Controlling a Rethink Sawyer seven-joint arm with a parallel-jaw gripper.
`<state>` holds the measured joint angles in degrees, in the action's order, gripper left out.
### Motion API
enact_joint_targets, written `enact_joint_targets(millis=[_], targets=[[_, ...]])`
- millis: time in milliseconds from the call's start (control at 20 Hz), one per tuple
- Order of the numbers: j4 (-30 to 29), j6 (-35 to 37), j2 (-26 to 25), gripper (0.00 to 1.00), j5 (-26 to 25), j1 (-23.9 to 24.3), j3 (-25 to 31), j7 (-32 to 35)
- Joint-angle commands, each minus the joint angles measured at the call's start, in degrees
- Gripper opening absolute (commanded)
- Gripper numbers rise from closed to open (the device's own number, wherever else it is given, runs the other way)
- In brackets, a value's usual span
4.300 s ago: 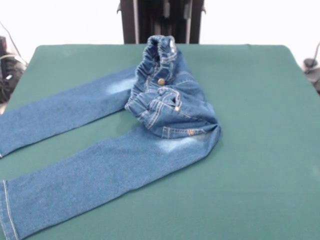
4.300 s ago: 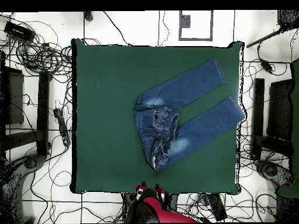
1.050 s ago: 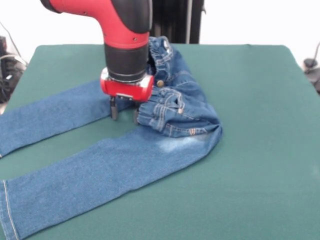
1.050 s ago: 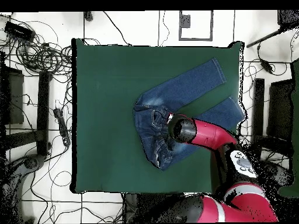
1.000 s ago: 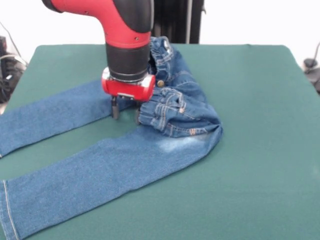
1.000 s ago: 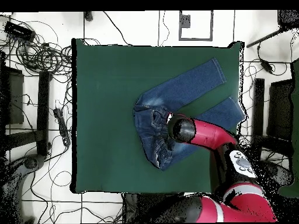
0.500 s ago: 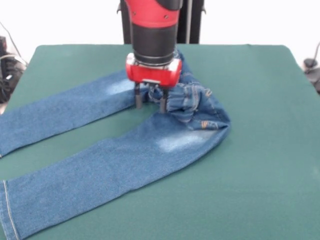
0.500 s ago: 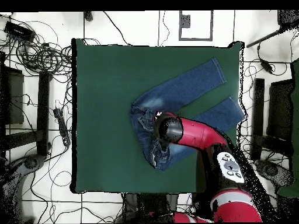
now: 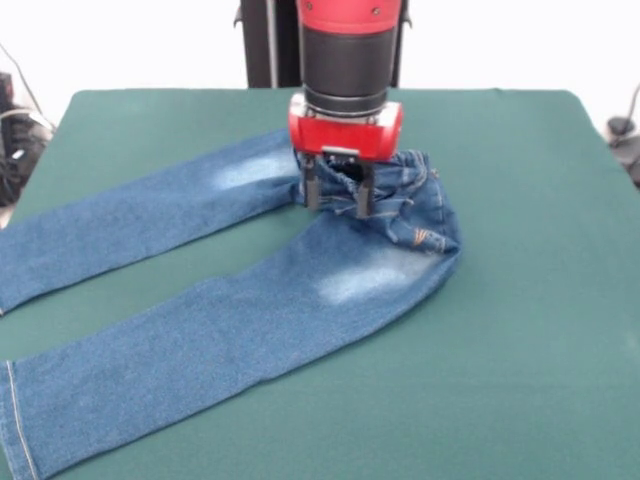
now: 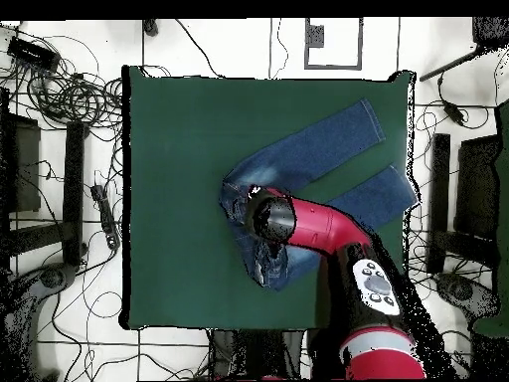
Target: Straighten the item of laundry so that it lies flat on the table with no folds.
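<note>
The item of laundry (image 9: 250,320), a small pair of blue jeans, lies on the green table (image 9: 520,300). Both legs run flat toward the left front. The waist part (image 9: 415,210) is bunched up at the right end, an orange-stitched pocket showing. My gripper (image 9: 337,195) stands low over that bunch, open, its fingers (image 9: 312,188) apart and straddling the crumpled waistband. In the overhead view the red arm (image 10: 318,234) covers the gripper and the middle of the jeans (image 10: 328,139); the bunched waist (image 10: 260,264) shows beside the wrist.
Broad bare green cloth (image 10: 169,179) lies on the far side of the jeans from the legs. Cables (image 10: 70,95) and dark stands (image 10: 437,199) surround the table on the floor. Dark equipment (image 9: 15,140) sits past the table's left edge.
My gripper came down at the folded waist, then slid right and toward the back of the front view. The waist moved with it, off the lower leg, into a smaller bunch.
</note>
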<state>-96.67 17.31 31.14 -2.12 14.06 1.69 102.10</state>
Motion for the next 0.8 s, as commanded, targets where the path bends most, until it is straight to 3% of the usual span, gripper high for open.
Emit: enact_joint_targets(millis=[50, 800], targets=[[-5.32, -1.21, -1.72, 1.00, 4.79, -3.37, 4.42, 14.29], [-13.97, -3.65, 2.96, 1.00, 10.06, -6.55, 3.85, 17.01]])
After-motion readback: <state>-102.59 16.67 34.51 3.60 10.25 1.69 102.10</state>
